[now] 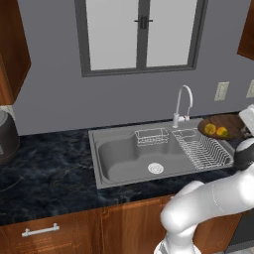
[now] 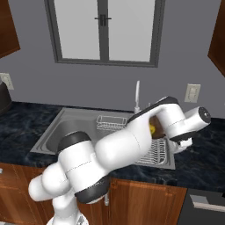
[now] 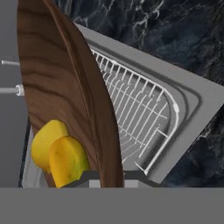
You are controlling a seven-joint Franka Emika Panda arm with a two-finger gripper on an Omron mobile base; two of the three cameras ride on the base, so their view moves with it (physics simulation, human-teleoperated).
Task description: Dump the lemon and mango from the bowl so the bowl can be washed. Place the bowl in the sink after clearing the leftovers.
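Brown wood bowl is pinched at its rim by the gripper, up over the sink's wire rack. Lemon & mango still inside. Tip wrong, fruit could roll into the basin.

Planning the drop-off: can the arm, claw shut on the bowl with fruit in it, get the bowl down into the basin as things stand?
Probably yes. The claw grips the bowl beside the rack; the basin to its left lies open, with only a small wire basket at its back and the faucet standing nearby. The lemon and mango are still in the bowl.
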